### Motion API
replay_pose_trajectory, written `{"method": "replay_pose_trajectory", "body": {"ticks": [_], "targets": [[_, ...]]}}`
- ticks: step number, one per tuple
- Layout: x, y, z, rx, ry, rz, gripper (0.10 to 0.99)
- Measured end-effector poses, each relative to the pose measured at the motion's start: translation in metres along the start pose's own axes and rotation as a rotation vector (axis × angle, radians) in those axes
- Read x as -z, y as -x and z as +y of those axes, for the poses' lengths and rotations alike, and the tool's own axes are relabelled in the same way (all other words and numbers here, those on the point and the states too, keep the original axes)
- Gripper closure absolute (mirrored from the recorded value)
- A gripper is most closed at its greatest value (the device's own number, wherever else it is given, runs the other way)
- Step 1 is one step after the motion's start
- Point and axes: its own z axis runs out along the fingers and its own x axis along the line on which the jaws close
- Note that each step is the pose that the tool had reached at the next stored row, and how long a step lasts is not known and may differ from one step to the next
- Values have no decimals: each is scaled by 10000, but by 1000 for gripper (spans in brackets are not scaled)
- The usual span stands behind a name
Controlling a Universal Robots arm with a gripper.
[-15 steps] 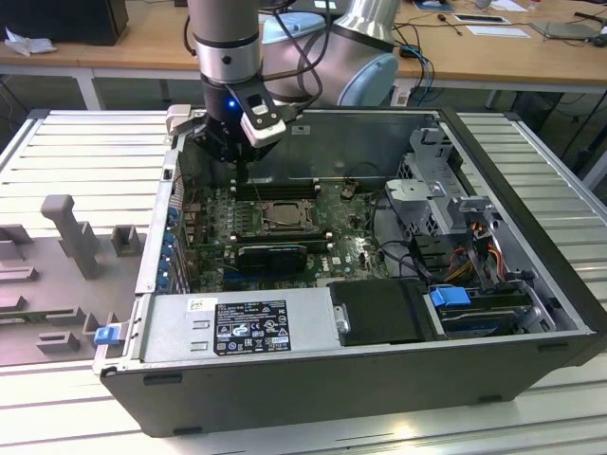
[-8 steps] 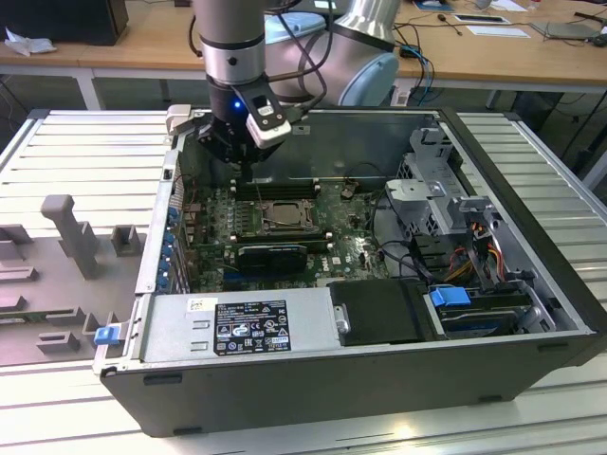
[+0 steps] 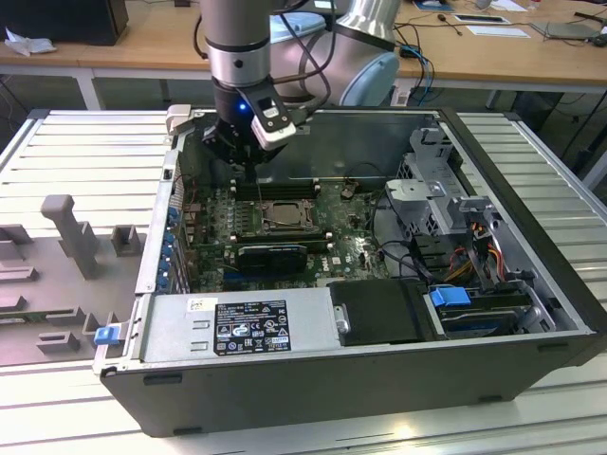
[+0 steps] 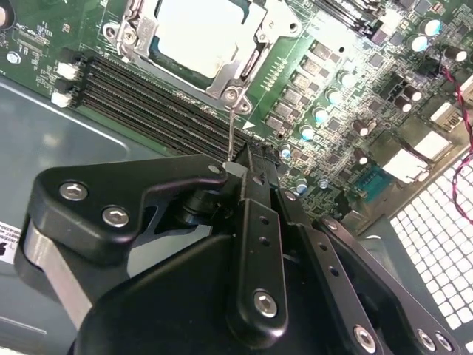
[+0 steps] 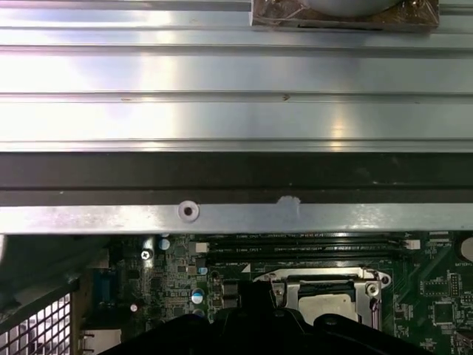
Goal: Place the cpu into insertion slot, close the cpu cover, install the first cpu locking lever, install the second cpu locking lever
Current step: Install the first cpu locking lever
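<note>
The cpu (image 4: 198, 29) lies in the insertion slot (image 3: 281, 214) on the green board, its pale top showing through the cut-out of the cpu cover (image 4: 247, 63), which lies flat over it. A thin wire locking lever (image 4: 230, 129) rises from the socket's corner up to my gripper (image 4: 238, 168), whose black fingers are shut on the lever's end. In the exterior view my gripper (image 3: 248, 156) hangs just behind the socket, over the memory slots. The first wrist view shows the cpu (image 5: 330, 303) framed by the cover (image 5: 325, 278), beyond my dark fingers (image 5: 259, 329).
Long black memory slots (image 4: 155, 96) run beside the socket. The case's rear wall (image 5: 236, 118) and a perforated panel (image 4: 436, 222) stand close by. At the exterior view's right are a drive cage (image 3: 446, 199) and cables (image 3: 474, 251); the power supply (image 3: 251, 327) sits in front.
</note>
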Motion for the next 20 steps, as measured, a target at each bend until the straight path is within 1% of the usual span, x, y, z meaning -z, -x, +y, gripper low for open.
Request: {"method": "replay_pose_trajectory", "body": {"ticks": [6, 7, 8, 9, 10, 12, 13, 14, 15, 17, 18, 20], "targets": [[-9, 92, 1, 0, -1, 0, 980], [-12, 133, 1, 1, 0, 0, 980], [-16, 184, 2, -2, 0, 0, 980], [-21, 253, 2, 2, 0, 0, 980], [-24, 296, 3, -1, 0, 0, 980], [-28, 339, 3, 1, 0, 0, 980], [-33, 357, 2, -3, 72, 1, 980], [-43, 371, 3, -12, 252, 3, 980], [-72, 389, 2, -14, 320, 1, 980], [-116, 402, 9, -7, 320, 3, 980], [-155, 407, 22, 85, 323, 11, 980], [-173, 419, 28, 228, 328, 15, 980]]}}
